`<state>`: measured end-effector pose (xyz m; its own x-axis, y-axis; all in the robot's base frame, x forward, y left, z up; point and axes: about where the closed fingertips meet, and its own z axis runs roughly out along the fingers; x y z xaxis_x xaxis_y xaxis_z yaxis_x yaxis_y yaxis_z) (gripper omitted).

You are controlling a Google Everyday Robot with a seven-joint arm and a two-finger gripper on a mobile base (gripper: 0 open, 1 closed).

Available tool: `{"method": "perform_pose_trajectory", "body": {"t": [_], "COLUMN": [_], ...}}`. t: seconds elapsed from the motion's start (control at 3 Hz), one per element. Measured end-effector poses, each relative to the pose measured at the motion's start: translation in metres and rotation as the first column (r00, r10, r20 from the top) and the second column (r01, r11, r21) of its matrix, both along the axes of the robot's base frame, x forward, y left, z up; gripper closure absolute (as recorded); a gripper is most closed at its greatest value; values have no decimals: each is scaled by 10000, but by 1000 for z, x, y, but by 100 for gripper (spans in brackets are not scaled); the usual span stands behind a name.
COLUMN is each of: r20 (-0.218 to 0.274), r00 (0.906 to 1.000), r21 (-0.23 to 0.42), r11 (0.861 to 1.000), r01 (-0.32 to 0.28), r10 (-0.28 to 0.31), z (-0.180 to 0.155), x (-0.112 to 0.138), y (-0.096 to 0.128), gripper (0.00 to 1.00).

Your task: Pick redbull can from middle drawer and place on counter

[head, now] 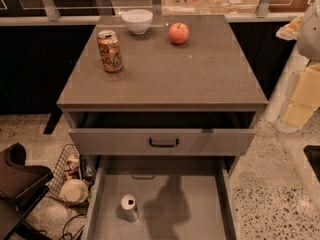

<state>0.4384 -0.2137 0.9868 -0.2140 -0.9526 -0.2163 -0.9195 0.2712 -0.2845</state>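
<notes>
While the redbull can stands lower centre in the middle drawer, I cannot tell my right-edge jaws' state.

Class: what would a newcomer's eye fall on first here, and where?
The slim silver-grey metal can stands alone on the floor of the wide grey open drawer, bottom centre. On the grey-brown stone-like counter above sit a red apple, a white bowl and a fat orange-gold can. The end effector is partly in view; pale arm parts show at right.
</notes>
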Motion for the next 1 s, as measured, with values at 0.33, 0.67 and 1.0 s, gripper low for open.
{"method": "perform_pose_trajectory", "body": {"t": [0.33,0.67,1.0], "r20": [2,141,470], "r00": [10000,9999,9988], "r21": [0,587,1480], "r11": [10000,9983,9888], "r01": [0,-26,-194], "r10": [0,18,126], "z": [0,-11,-35], "x": [0,-11,-32], "y": [0,-10,-29], "gripper": [0,0,0]}}
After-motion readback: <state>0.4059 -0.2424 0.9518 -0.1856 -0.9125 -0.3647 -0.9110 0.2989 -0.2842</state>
